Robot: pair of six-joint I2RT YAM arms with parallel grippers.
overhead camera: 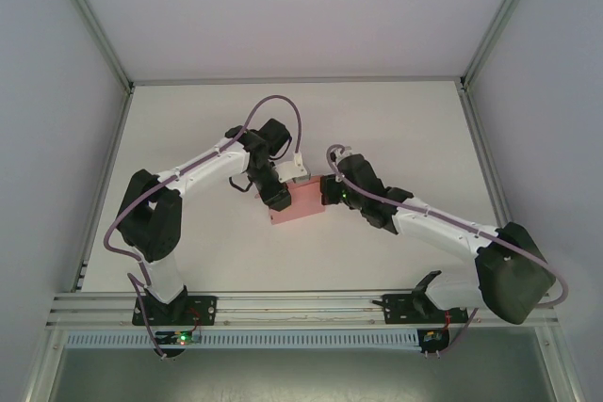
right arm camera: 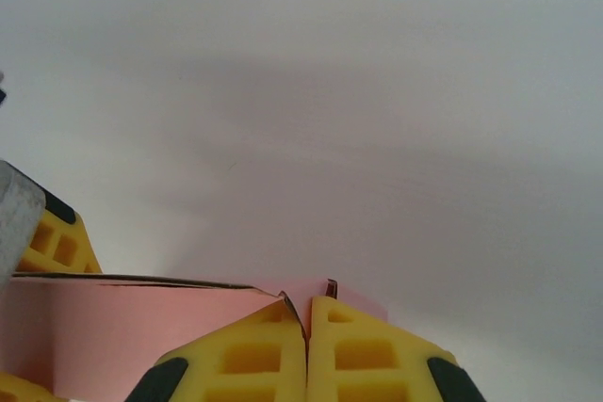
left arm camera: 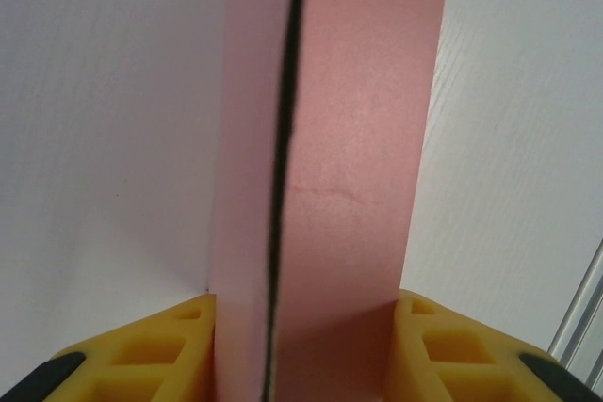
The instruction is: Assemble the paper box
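Paper box (overhead camera: 300,202), light crushable card, best held by edges: left tool (left arm camera: 303,317) clamps it, right tool (right arm camera: 307,317) closed at its corner.

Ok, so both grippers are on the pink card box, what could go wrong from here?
First, the right gripper looks shut on just a thin edge of the pink card box, so a pull might tear that edge or let it slip out. Second, the left gripper clamps the box across its faces, where a dark seam gap stands open. A harder squeeze could buckle the thin card.
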